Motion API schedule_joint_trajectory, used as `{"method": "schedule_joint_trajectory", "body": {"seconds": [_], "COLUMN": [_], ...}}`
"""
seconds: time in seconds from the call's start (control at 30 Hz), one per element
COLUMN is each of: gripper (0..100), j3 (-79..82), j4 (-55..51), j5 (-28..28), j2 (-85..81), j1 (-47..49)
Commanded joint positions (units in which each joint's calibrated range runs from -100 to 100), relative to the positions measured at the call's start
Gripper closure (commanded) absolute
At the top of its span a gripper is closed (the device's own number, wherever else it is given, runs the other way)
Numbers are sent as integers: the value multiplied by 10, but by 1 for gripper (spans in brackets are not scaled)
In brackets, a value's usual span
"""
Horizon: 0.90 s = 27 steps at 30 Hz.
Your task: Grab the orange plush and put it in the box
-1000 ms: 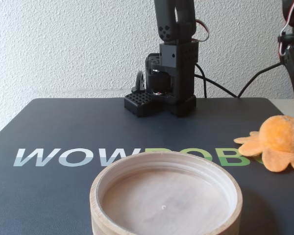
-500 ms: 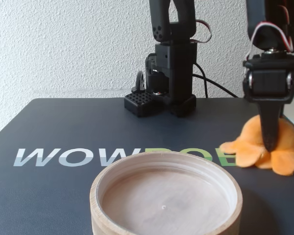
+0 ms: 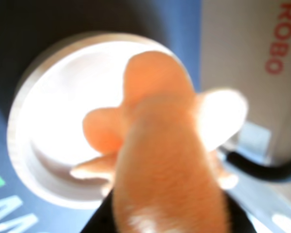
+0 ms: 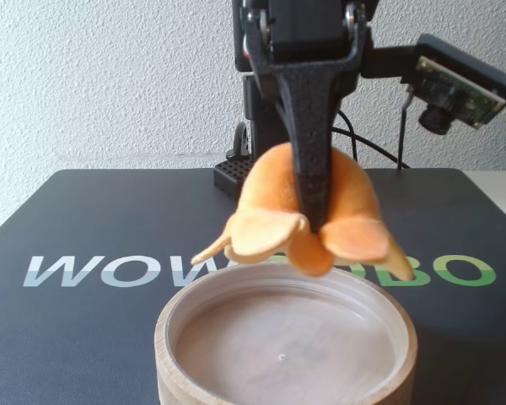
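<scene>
The orange plush (image 4: 270, 202) hangs in my gripper (image 4: 314, 221), just above the far rim of the box (image 4: 173, 325). My black fingers (image 4: 310, 160) are shut on it, with its flaps hanging down. The box is a round pale wooden container at the front of the black mat, empty inside. In the wrist view the plush (image 3: 160, 160) fills the middle, blurred and close. The box (image 3: 26, 145) lies beneath it at the left, its bottom glaring white. My fingertips are hidden by the plush in the wrist view.
A black mat (image 4: 84, 219) with pale lettering covers the table. The arm's base and cables (image 4: 236, 169) stand at the back by a white wall. A pale block with red letters (image 3: 252, 58) and a black cable (image 3: 262, 167) lie right of the box.
</scene>
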State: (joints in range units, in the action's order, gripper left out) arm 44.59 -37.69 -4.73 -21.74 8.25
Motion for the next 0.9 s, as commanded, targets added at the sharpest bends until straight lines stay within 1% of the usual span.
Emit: {"method": "schedule_joint_trajectory", "body": {"seconds": [0.0, 0.03, 0.1, 0.17, 0.23, 0.33, 0.37, 0.4, 0.43, 0.47, 0.5, 0.6, 0.67, 0.8, 0.87], "gripper": [73, 66, 58, 56, 57, 57, 61, 69, 79, 90, 99, 98, 98, 98, 98], "j3": [-6, -3, 2, 16, 13, -42, -61, -71, -72, -68, -71, -74, -73, -65, -24], "j4": [0, 0, 0, 5, -19, -152, -190, -216, -233, -239, -257, -334, -362, -376, -346], "j5": [-2, -13, -21, -21, -20, -50, -51, -51, -53, -66, -78, -111, -129, -125, -113], "j2": [-33, -33, -32, -33, -39, -79, -80, -80, -82, -87, -87, -89, -89, -106, -162], "j1": [16, 19, 21, 18, 18, 21, 25, 35, 37, 37, 37, 57, 60, 64, 64]}}
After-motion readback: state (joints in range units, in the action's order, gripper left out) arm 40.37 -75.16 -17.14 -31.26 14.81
